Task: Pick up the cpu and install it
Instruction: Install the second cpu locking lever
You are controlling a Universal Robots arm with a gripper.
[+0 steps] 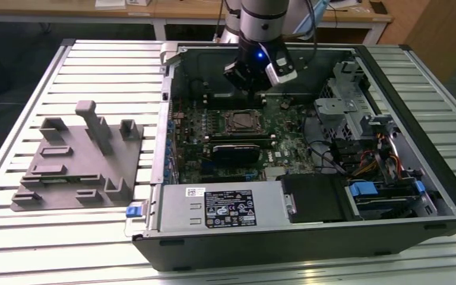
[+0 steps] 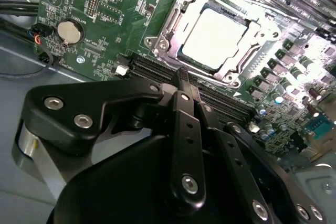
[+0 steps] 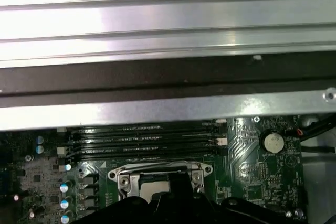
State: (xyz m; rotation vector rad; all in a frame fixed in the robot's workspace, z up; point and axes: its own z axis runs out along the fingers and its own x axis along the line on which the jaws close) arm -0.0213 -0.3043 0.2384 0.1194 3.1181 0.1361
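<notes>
- Black gripper [image 2: 184, 80] links filled the foreground in the second wrist view, its two fingers [image 2: 185, 129] drawn together with nothing between them.
- Beyond the fingertips, the cpu [image 2: 218, 38] sat in its socket on the motherboard [image 2: 113, 19], pale silver face up, inside the metal socket frame [image 2: 168, 27].
- The gripper was apart from the cpu, above the board and off to one side of the socket.
- A round coin cell battery [image 2: 69, 31] lay on the green board, well apart from the socket.
- In the first wrist view, black memory slots [image 3: 142, 140] ran in a row just beside the socket frame, between it and the case wall.
- In the exterior view, the arm [image 1: 263, 18] reached down into the open computer case [image 1: 307, 237], with the gripper [image 1: 252, 83] above the far part of the motherboard.
- The cpu [image 1: 240, 120] lay near the case's middle, nearer than the gripper.
- A black expansion card [image 1: 236, 153] stood nearer than the socket.
- A grey plastic tray [image 1: 62, 196] with upright blocks rested on the slatted table [image 1: 22, 249], to the exterior view's left of the case.
</notes>
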